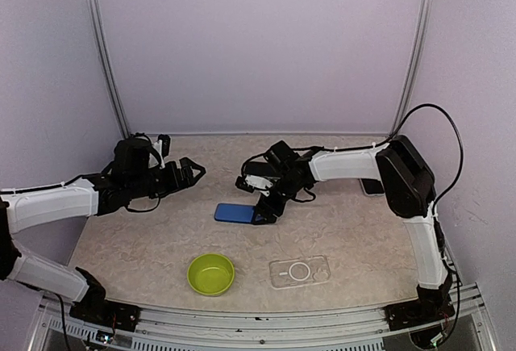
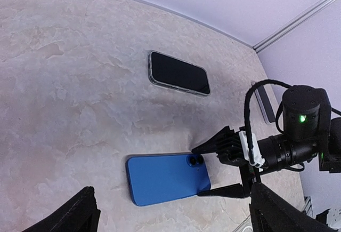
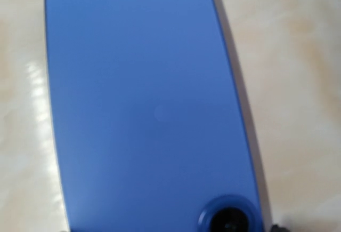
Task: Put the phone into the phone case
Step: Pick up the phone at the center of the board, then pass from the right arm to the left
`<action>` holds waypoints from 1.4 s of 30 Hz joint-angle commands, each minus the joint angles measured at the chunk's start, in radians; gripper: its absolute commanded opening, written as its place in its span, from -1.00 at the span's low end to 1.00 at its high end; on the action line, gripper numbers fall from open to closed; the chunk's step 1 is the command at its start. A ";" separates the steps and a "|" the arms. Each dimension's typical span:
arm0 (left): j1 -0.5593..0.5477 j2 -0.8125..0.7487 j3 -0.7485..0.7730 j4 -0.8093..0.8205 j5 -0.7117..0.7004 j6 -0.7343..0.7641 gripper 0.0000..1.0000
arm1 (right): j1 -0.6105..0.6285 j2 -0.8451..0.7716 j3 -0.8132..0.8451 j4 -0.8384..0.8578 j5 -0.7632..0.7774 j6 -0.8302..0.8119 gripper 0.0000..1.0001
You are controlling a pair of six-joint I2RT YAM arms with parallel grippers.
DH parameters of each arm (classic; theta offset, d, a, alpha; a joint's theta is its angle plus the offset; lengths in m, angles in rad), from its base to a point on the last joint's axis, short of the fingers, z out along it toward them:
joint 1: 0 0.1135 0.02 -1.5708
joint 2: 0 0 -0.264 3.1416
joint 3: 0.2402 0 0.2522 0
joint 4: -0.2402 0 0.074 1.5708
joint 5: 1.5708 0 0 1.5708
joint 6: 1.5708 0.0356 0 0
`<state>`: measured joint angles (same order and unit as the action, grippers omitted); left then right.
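Observation:
The blue phone (image 1: 238, 213) lies face down on the table, its camera end to the right. It also shows in the left wrist view (image 2: 168, 177) and fills the right wrist view (image 3: 149, 109). My right gripper (image 1: 270, 206) is low at the camera end, one finger against each long edge of the phone (image 2: 210, 170). The clear phone case (image 1: 299, 271) lies flat near the front edge, right of centre, apart from the phone. My left gripper (image 1: 187, 172) is open and empty above the table's left side, its fingers (image 2: 69, 213) pointing toward the phone.
A green bowl (image 1: 211, 273) stands near the front edge, left of the case. A black phone in a clear case (image 2: 178, 73) lies farther back. A dark flat device (image 1: 371, 185) lies at the right, partly under the right arm.

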<state>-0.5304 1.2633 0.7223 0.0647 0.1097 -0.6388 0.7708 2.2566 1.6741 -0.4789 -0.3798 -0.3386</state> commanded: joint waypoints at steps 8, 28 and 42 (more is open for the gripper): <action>-0.029 0.013 0.006 -0.034 -0.034 0.054 0.92 | 0.028 -0.069 -0.093 0.005 -0.009 0.113 0.15; -0.043 0.285 0.032 0.057 0.146 -0.117 0.94 | -0.018 -0.107 -0.171 0.168 -0.101 0.195 0.14; -0.043 0.426 0.021 0.150 0.304 -0.240 0.93 | -0.020 -0.107 -0.188 0.200 -0.123 0.208 0.12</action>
<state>-0.5694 1.6478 0.7303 0.1406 0.3462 -0.8310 0.7570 2.1799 1.5066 -0.2996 -0.4793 -0.1463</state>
